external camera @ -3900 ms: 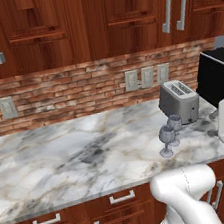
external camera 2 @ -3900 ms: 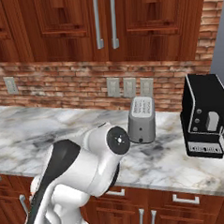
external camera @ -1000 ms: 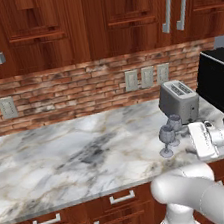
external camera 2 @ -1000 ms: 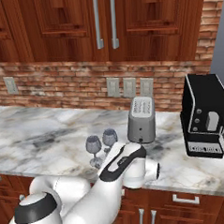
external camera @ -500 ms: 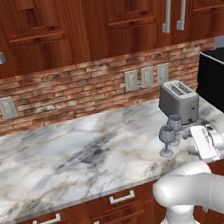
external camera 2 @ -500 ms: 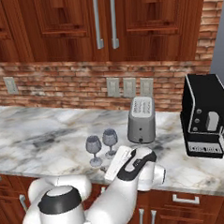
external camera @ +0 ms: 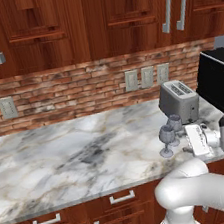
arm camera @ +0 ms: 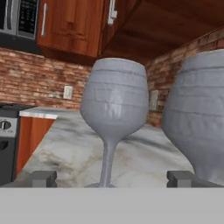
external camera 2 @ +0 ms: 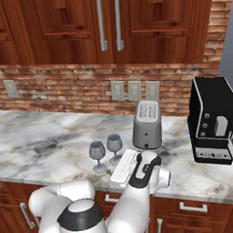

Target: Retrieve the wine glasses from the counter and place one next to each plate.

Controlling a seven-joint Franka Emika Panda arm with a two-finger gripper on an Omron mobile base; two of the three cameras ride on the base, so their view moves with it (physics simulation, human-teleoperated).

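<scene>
Gripper (arm camera: 111, 178) sits low over the front edge of the desk (external camera: 64, 156), turned sideways so it looks along the marble toward the two wine glasses. Jaws spread to their full width, nothing between them, nothing touched. In the hand view the two dark fingertips (arm camera: 40, 178) stand well apart at the bottom, and the stem of the nearer wine glass (arm camera: 113, 105) rises in the gap between them, though still in front of the tips and not enclosed.

Nearer wine glass (external camera: 166, 136) (external camera 2: 97, 152): upright on its round foot, on the desk, just beside the gripper's white body (external camera: 199, 140). No contact visible.

Second wine glass (external camera: 175, 124) (external camera 2: 114, 144): upright, just behind and beside the first, closer to the toaster. In the hand view it (arm camera: 197, 118) looms large at the right, bowls of the two glasses near each other; cannot tell whether they touch.

Both glasses rest on the marble, neither lifted.

Surroundings: silver toaster (external camera: 179, 101) (external camera 2: 147, 118) stands on the desk just behind the glasses, against the red brick wall (external camera: 71, 92). Black coffee machine (external camera 2: 214, 120) is at the desk's far right end, apart from the toaster. Reddish wood cabinets (external camera: 86, 21) hang above; drawers with silver handles (external camera: 121, 197) sit below the desk.

From the right base view the gripper's white palm (external camera 2: 125, 166) lies tilted at the desk edge, just to the right of the glasses.
</scene>
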